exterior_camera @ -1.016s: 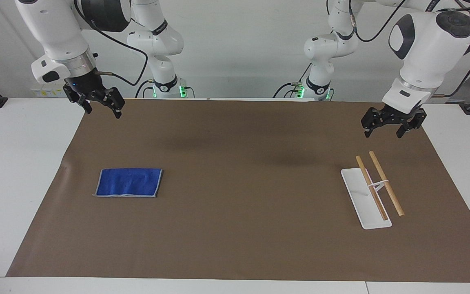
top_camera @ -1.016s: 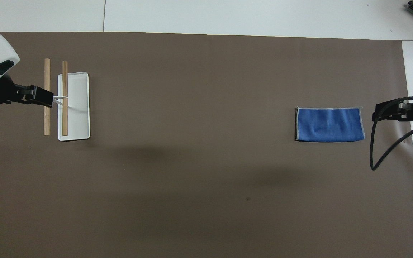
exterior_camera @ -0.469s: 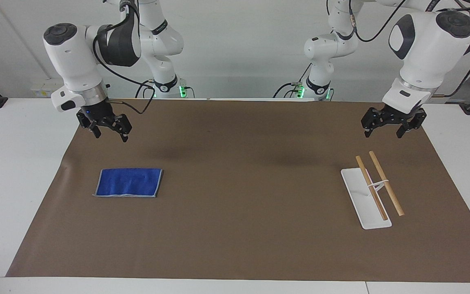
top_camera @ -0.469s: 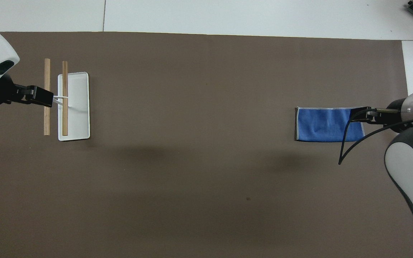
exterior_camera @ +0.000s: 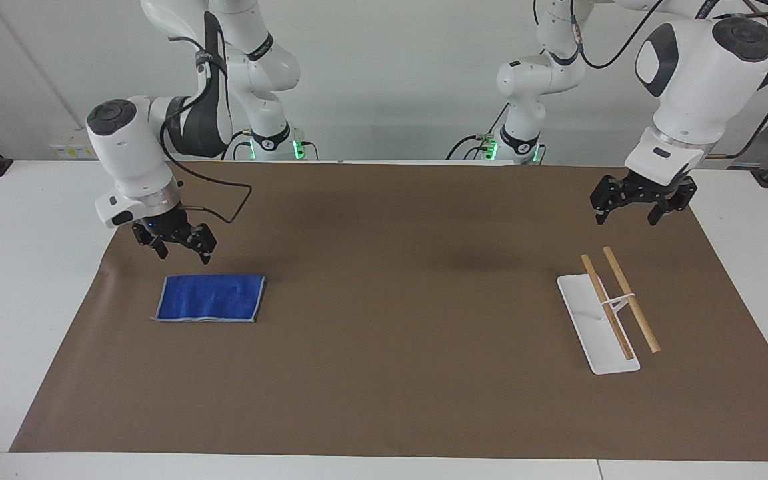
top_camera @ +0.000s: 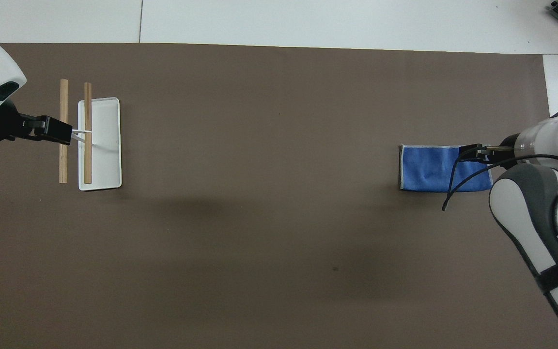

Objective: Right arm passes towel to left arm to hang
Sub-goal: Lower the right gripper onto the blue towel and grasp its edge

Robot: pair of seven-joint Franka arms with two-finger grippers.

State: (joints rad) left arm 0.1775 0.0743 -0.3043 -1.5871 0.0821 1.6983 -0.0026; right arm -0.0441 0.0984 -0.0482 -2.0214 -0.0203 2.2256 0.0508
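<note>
While flat, the towel lies below the splayed right pincer.

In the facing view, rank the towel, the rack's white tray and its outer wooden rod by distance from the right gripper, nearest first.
From the right gripper, open above the mat:
1. Towel, just below it, at the right arm's end.
2. White tray, at the left arm's end.
3. Outer wooden rod, beside the tray.

Bare mat lies open between towel and rack.
</note>
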